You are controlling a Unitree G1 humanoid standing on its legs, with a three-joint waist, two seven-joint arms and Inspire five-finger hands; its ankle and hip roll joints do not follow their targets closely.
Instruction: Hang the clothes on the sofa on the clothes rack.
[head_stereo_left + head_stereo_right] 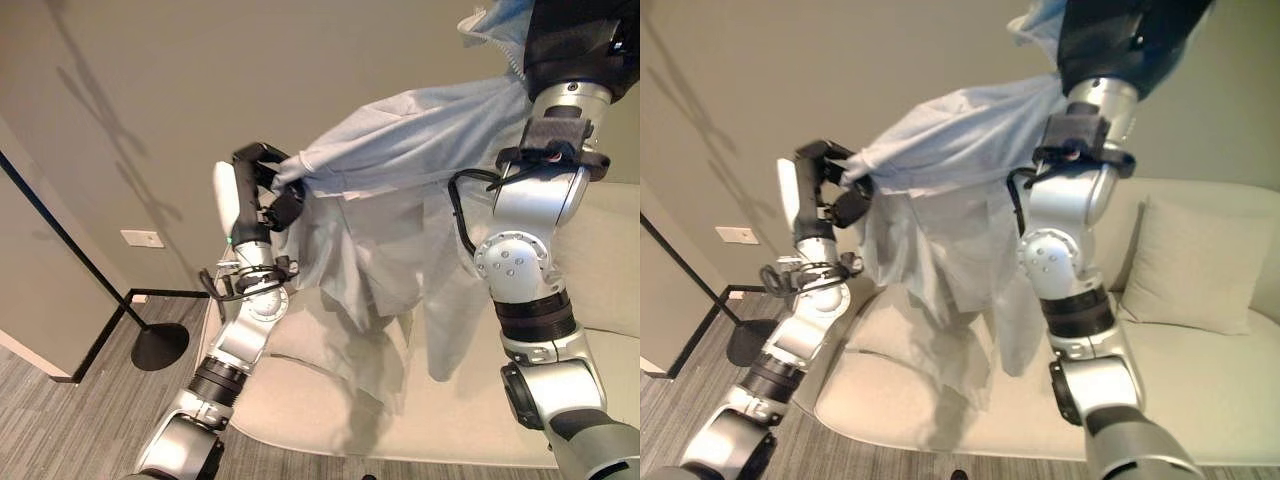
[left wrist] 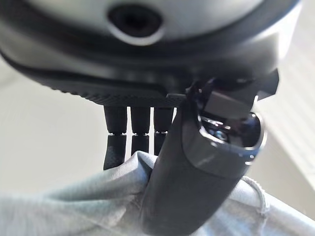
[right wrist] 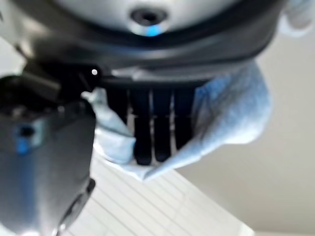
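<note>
- Clothes rack [image 1: 75,255]: black, seen at far left w/ round base on carpet, well apart from sofa.
- Left hand [image 1: 262,190]: raised; fingers [image 2: 132,142] and thumb curled round one end of garment.
- Light grey-blue garment [image 1: 400,200]: held up in air between both hands, above sofa [image 1: 1200,380]; rest hangs down in front of seat.
- Right hand [image 3: 147,123]: raised higher at upper right; fingers curled into bunched cloth.
- Cushion [image 1: 1185,265]: rests on sofa at right.
</note>
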